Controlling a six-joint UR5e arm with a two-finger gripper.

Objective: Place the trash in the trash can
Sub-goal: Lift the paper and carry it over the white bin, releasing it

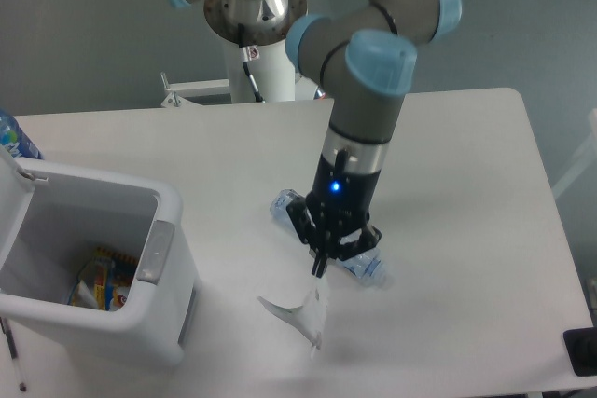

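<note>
Item: wrapper (297,312), pinched in my jaws (320,275), hanging below them; trash can (89,272) lies well left, lid open.

table (466,156): white | trash can (103,323): white, grey latch | packets (98,281) inside it: yellow and red | crushed bottle (359,266): clear, bluish | wrapper (303,309): clear, whitish | arm (373,90): grey, light blue caps | gripper (319,272): black, blue light | floor (84,34): dark grey
</note>
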